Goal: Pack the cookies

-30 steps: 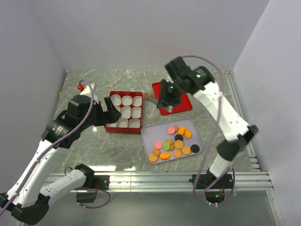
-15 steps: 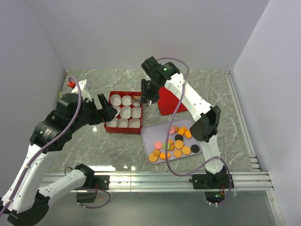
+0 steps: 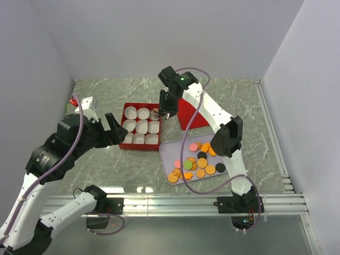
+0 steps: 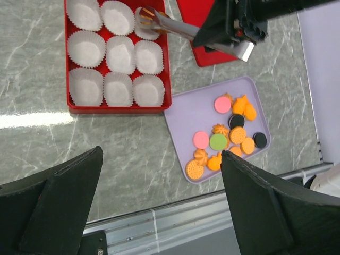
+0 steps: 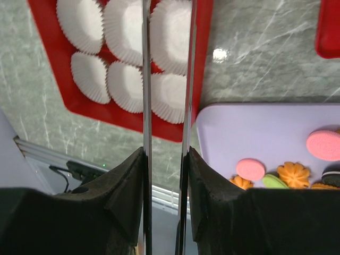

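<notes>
- The cookies (image 3: 197, 160) (image 4: 227, 139) (image 5: 291, 173) are lying in a loose heap on a lavender tray (image 3: 174, 149) (image 4: 186, 112) (image 5: 249, 127), mostly toward its right half, some overlapping.
- Most are showing orange or golden-brown; 2 are pink, 1 is green and at least 2 are black.
- The tray is sitting on the green-grey marble table (image 3: 138, 172), just beside the near right corner of a red box (image 3: 122, 144) (image 4: 117, 109) (image 5: 203, 58).
- The box is holding 9 white paper cups (image 3: 141, 126) (image 4: 120, 54) in 3 rows of 3, and all that are showing their insides are looking bare.
- Metal tongs (image 3: 159, 112) (image 4: 172, 26) (image 5: 146, 79) are reaching over the box's far right cup; something small and golden-brown is showing at their tips, too small to name.
- The right gripper (image 3: 168, 108) (image 5: 166, 175) is pinching the tongs by their handles, 1 finger pressing on each blade, with the blades running close and parallel.
- A flat red lid (image 3: 190, 119) (image 4: 211, 56) (image 5: 330, 21) is lying beyond the tray, partly under the right arm.
- The left gripper (image 3: 118, 129) (image 4: 160, 154) is hanging above the table left of the box, its jaws spread wide and holding nothing.
</notes>
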You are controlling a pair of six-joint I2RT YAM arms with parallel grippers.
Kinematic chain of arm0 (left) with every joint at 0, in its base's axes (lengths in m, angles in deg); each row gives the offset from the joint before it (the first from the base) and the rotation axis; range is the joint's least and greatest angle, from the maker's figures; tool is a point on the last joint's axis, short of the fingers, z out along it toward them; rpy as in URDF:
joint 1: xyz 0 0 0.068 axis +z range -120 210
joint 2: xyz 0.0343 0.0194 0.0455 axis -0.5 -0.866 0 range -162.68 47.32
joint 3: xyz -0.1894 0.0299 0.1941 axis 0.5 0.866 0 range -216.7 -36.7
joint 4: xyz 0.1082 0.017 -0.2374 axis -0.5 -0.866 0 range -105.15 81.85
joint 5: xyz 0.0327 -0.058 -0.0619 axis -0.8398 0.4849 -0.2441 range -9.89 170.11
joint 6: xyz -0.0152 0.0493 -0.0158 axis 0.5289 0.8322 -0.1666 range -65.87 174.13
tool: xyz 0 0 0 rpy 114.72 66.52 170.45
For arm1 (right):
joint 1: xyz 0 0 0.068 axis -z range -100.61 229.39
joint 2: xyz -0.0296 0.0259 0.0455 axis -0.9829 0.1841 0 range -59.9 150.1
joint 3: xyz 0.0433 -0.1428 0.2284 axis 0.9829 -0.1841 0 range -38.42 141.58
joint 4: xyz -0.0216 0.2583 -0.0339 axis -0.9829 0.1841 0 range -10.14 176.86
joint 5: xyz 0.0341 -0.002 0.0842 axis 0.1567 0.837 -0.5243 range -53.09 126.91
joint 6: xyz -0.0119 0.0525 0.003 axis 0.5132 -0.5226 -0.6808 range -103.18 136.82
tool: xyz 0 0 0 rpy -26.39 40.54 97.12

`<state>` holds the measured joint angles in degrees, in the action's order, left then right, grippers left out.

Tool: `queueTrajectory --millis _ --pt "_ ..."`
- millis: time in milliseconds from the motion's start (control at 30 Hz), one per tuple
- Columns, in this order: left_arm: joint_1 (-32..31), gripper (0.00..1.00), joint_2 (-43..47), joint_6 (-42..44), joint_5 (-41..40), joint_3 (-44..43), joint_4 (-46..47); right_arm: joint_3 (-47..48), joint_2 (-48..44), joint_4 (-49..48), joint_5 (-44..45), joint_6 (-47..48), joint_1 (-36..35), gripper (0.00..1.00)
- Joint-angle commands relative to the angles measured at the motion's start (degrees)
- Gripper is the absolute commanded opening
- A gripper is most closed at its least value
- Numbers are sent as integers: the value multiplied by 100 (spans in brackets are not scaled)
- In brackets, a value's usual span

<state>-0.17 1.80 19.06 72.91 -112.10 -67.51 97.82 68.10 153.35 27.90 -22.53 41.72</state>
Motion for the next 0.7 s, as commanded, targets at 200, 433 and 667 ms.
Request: queueTrajectory --millis 200,433,667 --pt "-542 99 -36 44 -360 60 -68 403 58 -283 102 -266 128 53" --pt "-876 99 -168 -96 -589 25 -147 420 -91 -344 75 -310 155 54" --pt "-1412 98 -379 -387 -853 -19 -340 324 -627 -450 -100 -301 155 54"
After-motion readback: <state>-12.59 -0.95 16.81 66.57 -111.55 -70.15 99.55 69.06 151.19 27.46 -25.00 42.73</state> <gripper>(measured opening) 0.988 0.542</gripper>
